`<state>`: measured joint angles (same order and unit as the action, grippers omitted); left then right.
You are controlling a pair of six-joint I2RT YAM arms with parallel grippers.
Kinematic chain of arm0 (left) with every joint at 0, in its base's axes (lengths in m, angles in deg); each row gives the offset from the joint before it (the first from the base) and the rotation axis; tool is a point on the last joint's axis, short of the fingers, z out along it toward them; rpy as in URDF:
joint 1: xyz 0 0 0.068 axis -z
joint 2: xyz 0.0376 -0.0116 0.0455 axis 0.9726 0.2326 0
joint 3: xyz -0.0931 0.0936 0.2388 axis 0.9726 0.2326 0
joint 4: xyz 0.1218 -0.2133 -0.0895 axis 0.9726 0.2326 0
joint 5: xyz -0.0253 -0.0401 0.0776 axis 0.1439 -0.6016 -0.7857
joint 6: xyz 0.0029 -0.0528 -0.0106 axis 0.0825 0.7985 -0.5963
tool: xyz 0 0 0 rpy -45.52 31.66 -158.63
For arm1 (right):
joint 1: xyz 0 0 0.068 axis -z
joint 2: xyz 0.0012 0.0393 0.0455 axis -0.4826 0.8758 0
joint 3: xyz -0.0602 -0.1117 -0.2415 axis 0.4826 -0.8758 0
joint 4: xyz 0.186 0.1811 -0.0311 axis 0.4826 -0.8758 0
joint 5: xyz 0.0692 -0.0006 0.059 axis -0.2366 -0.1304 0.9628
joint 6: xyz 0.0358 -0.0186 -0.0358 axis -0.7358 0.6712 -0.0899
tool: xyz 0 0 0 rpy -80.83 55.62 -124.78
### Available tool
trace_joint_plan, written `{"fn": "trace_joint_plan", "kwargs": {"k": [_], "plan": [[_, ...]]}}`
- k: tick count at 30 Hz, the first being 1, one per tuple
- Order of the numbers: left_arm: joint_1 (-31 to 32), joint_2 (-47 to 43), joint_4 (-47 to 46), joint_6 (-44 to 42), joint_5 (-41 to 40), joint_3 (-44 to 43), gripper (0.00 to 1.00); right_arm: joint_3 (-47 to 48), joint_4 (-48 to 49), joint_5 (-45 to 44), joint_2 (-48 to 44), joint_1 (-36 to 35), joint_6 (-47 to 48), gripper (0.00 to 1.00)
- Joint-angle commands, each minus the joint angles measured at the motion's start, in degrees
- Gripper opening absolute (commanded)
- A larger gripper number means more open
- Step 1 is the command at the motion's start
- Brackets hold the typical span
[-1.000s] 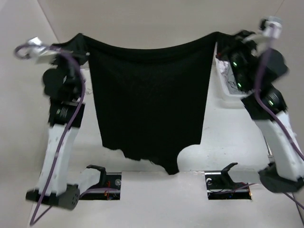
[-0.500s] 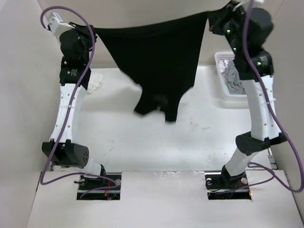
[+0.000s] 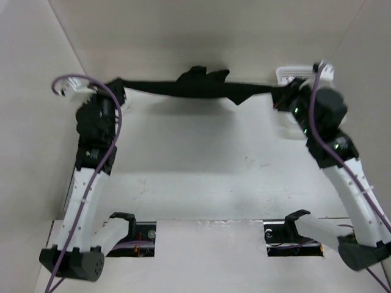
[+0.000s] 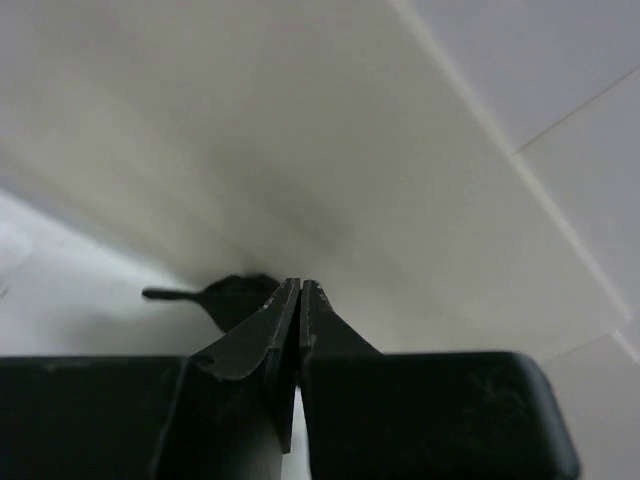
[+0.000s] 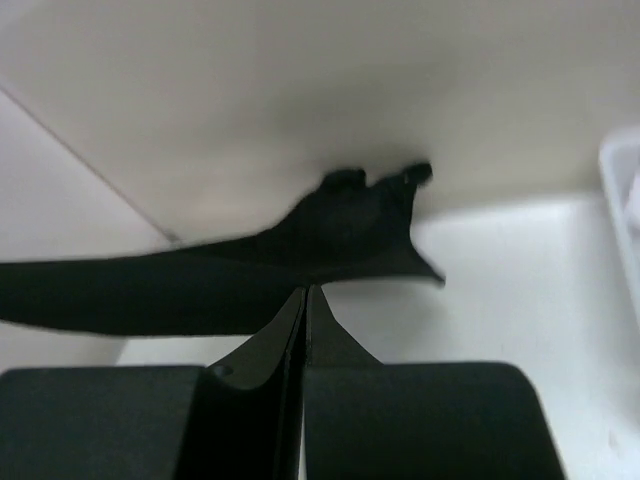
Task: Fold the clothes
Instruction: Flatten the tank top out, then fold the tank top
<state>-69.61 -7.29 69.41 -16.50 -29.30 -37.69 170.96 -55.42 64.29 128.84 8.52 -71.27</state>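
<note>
Now the shirt (image 3: 201,85) stretches taut along the tabletop's (image 3: 195,159) far edge, seemingly pinched by closed left fingers (image 4: 262,335) and closed right fingers (image 5: 262,350).

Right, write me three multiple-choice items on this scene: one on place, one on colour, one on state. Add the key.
1. Where is the shirt?
A. Folded at the near edge.
B. Strung from the left gripper to the right gripper, at the far end of the table.
C. Heaped mid-table.

2. What colour is the shirt?
A. White.
B. Red.
C. Black.

3. How do the two grippers stand?
A. Both shut on the shirt.
B. Both open.
C. Left open, right shut.

Key: 1 B, the top view shows it spanning from arm to arm near the back. 2 C, the cloth is black in every view. 3 A, each wrist view shows fingers pressed together with cloth at the tips.
</note>
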Motion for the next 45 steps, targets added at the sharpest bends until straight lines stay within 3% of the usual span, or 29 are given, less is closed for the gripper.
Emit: {"fn": "trace_joint_plan", "kwargs": {"k": [1,4,9,14,19,22,26,31,37,42,44,45], "plan": [[1.27,-10.91,-0.08,1.29,-3.00,16.84,0.01,-18.59,5.03,-3.48,-11.48,-4.56,-3.94,0.01],[1.37,-24.45,7.53,3.32,-3.45,31.89,0.01,-35.14,4.95,-4.98,-21.42,-11.76,-8.95,0.00],[1.62,-42.13,29.33,4.81,-1.08,42.11,0.01,-51.86,-0.58,-6.13,-31.64,-25.38,-18.70,0.00],[5.66,-49.71,42.45,12.19,1.48,42.57,0.00,-58.56,-9.72,-11.65,-38.14,-42.86,-32.40,0.00],[7.52,-46.39,41.52,11.94,-3.26,35.37,0.00,-53.40,-12.73,-23.25,-36.50,-55.37,-36.57,0.00],[7.25,-37.19,29.33,9.48,-4.33,33.87,0.00,-48.03,-8.53,-23.63,-28.34,-46.72,-27.98,0.00],[6.20,-19.36,9.74,9.30,-6.42,32.20,0.00,-44.60,6.74,-10.74,-17.35,-25.29,-16.54,0.00],[4.01,1.22,-5.76,9.56,-9.68,25.09,0.00,-35.47,19.95,3.96,-1.01,-4.78,-12.40,0.00],[1.10,28.20,-14.13,6.94,-8.02,5.51,0.00,-17.64,23.49,9.68,19.99,4.20,-11.42,0.00],[0.84,49.47,-14.05,4.38,-6.70,-13.21,0.05,-0.68,22.35,11.54,39.68,7.99,-11.25,0.00],[0.31,56.86,-12.82,4.20,-6.70,-19.63,0.17,6.61,20.95,11.71,47.24,9.13,-11.86,0.02],[-0.13,59.50,-11.86,4.38,-6.26,-22.01,0.27,10.57,20.33,11.45,50.93,9.31,-12.04,0.08]]}}
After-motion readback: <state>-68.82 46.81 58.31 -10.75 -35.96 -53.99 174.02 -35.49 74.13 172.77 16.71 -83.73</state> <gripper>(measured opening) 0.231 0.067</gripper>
